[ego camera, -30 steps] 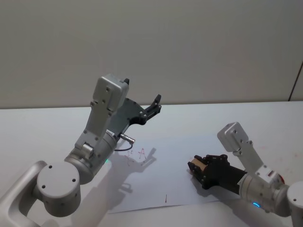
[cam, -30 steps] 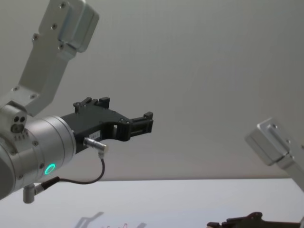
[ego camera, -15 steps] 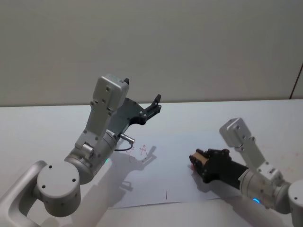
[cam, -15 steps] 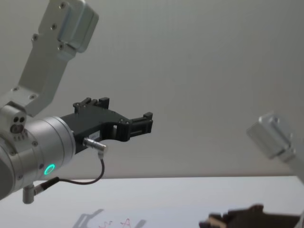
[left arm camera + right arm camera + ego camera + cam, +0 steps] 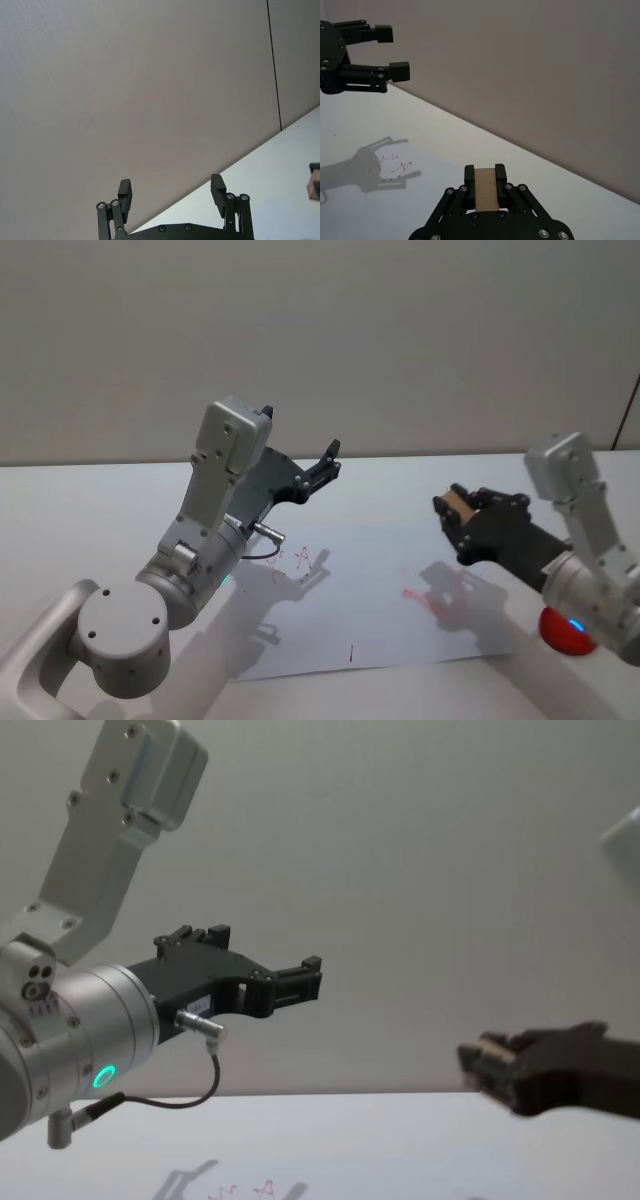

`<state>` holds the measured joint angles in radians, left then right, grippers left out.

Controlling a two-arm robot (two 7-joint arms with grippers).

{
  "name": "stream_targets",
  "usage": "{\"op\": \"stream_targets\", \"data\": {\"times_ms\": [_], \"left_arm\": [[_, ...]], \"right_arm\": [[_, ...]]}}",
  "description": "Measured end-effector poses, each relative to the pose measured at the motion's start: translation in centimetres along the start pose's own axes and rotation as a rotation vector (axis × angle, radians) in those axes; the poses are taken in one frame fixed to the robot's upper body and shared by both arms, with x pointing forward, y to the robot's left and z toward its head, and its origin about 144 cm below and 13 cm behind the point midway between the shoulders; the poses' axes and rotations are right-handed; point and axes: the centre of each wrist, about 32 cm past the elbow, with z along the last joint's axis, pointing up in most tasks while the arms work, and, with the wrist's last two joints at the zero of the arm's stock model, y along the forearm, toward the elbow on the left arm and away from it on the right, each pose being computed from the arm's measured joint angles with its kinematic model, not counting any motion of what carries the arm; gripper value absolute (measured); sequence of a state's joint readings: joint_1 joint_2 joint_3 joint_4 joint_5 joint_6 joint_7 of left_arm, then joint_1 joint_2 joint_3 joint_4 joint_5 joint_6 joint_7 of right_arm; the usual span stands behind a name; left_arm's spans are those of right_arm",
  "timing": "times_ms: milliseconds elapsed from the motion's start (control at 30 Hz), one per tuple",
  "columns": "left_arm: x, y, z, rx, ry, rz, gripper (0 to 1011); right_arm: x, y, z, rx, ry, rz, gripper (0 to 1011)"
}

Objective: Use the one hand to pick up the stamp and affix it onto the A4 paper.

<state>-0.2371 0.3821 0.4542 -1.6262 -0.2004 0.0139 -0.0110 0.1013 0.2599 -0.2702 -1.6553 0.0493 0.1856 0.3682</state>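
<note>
1. Pale desk [image 5: 80, 510] under the A4 paper [image 5: 370, 615], grey wall [image 5: 400, 330] behind it.
2. Above its right edge, your right end effector [image 5: 452, 508] clamps the stamp [image 5: 486, 187].
3. Your left end effector [image 5: 328, 460] hangs open above its left; a red round object [image 5: 563, 632] sits right of it.

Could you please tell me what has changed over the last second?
The right pincer, shut on the stamp, lifted off the paper and moved up and slightly to the robot's right, leaving a fresh red mark where it had pressed. The left pincer stayed raised and open.
</note>
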Motion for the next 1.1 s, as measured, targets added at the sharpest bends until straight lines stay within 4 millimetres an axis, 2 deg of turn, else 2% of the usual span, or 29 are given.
{"op": "stream_targets", "data": {"times_ms": [333,433,667,1100], "left_arm": [[0.0,0.0,0.0,0.0,0.0,0.0,1001],[0.0,0.0,0.0,0.0,0.0,0.0,1001],[0.0,0.0,0.0,0.0,0.0,0.0,1001],[0.0,0.0,0.0,0.0,0.0,0.0,1001]], "right_arm": [[-0.1,-3.5,0.6,-0.003,0.03,-0.104,219],[-0.3,-5.1,0.1,-0.033,0.042,-0.138,219],[-0.5,-7.3,-0.8,-0.085,0.049,-0.186,219],[-0.5,-9.4,-1.8,-0.148,0.037,-0.229,219]]}}
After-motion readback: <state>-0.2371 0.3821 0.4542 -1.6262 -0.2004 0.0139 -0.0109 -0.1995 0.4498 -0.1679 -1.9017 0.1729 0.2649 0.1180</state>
